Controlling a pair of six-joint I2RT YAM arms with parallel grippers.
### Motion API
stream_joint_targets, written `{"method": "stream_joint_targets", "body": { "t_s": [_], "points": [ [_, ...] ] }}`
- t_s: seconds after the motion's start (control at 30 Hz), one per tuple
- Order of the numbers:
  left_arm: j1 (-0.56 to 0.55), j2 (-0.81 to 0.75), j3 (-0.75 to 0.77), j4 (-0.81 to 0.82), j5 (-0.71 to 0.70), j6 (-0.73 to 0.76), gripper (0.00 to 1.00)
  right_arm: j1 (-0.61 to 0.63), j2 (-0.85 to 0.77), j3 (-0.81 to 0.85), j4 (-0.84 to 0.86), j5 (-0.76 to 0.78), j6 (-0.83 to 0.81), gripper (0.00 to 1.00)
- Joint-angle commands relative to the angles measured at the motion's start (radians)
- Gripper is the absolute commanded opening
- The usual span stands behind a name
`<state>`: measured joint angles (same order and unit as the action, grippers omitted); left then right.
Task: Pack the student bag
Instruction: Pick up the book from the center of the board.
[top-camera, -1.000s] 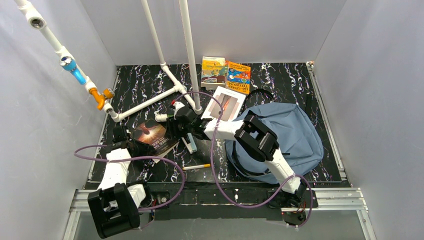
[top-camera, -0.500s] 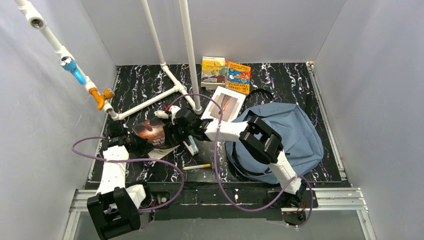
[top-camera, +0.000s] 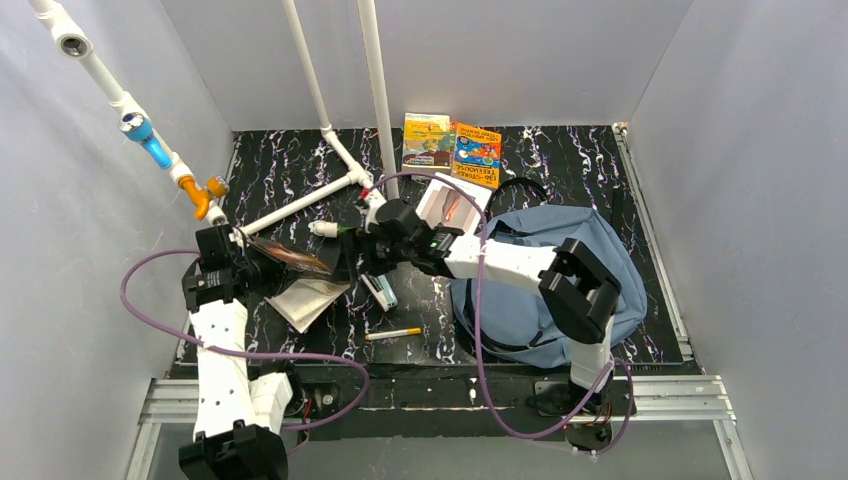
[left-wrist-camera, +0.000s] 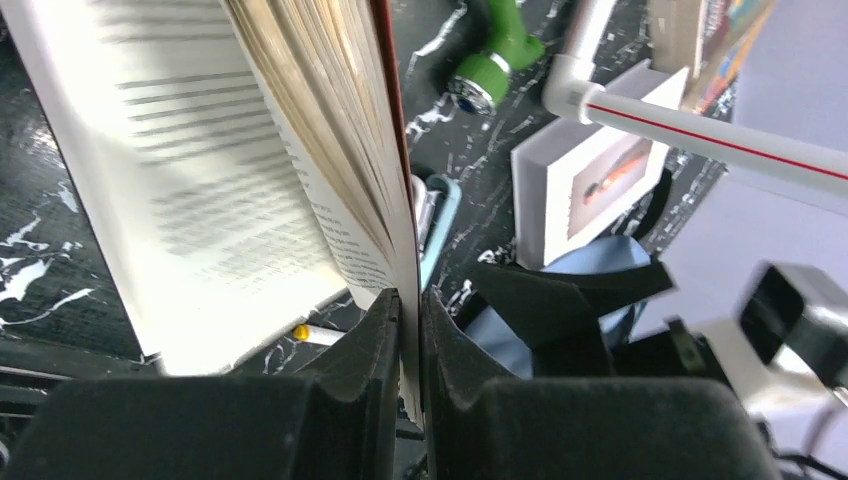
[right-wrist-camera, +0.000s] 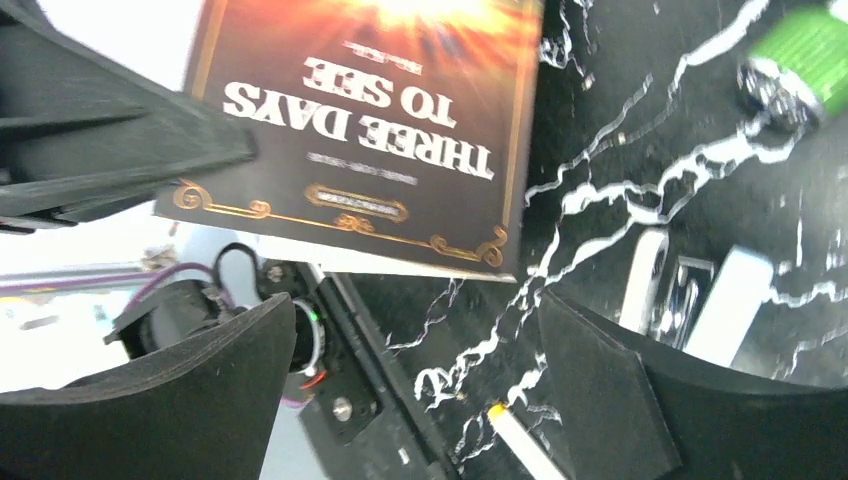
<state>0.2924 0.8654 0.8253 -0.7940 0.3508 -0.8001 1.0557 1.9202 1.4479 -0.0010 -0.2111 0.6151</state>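
A: Surface and room?
B: Black white-veined table (top-camera: 600, 150), plain grey walls, white pipe frame (top-camera: 330, 130) at the far left.

A: Student bag?
B: Student bag (top-camera: 600, 270), slate blue, lies flat by the table's right edge, toward the near side, under the right arm.

A: Left gripper?
B: Left gripper (left-wrist-camera: 408, 310) has its fingers pressed together on the front cover of a book (right-wrist-camera: 380, 130), near the table's left edge. The cover is lifted and the pages fan down and away from it.

A: Any text?
B: The cover reads "THREE DAYS TO SEE", upside down in the right wrist view, above a gold ornament line.

A: Right gripper?
B: Right gripper (right-wrist-camera: 420, 340) has its fingers wide apart with nothing between them, just beside the book's cover edge.

A: Other items?
B: Two colourful books (top-camera: 452, 147) sit side by side at the far edge; the orange one has an upside-down title, too small to read for sure. A white box (left-wrist-camera: 590, 185) with a red picture is next to the bag's far-left corner. There's also a green pipe fitting and, toward the near edge, a white stick (top-camera: 395, 333) with a yellow tip.
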Motion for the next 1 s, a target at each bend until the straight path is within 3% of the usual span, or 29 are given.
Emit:
{"method": "stream_joint_targets", "body": {
  "t_s": [0.0,0.17,0.27,0.47,0.6,0.8,0.97],
  "points": [
    [-0.003,-0.056,0.086,-0.056,0.098,0.001,0.0,-0.078,-0.079,-0.17,0.194,-0.104,0.331,0.98],
    [-0.002,-0.067,0.105,-0.06,0.181,-0.027,0.0,-0.108,-0.095,-0.272,0.458,-0.181,0.599,0.98],
    [-0.002,-0.071,0.101,-0.056,0.225,-0.026,0.0,-0.118,-0.102,-0.347,0.599,-0.14,0.728,0.98],
    [-0.002,-0.097,0.047,-0.018,0.305,-0.057,0.0,-0.126,-0.063,-0.381,0.693,-0.148,0.854,0.98],
    [-0.002,-0.102,0.024,0.011,0.338,-0.073,0.0,-0.12,-0.044,-0.413,0.803,-0.171,0.928,0.91],
    [-0.002,-0.108,0.013,0.044,0.377,-0.094,0.0,-0.12,-0.068,-0.433,0.751,-0.171,0.9,0.84],
    [-0.004,-0.1,0.047,0.047,0.391,-0.09,0.0,-0.12,-0.143,-0.431,0.489,-0.083,0.702,0.95]
  ]
}}
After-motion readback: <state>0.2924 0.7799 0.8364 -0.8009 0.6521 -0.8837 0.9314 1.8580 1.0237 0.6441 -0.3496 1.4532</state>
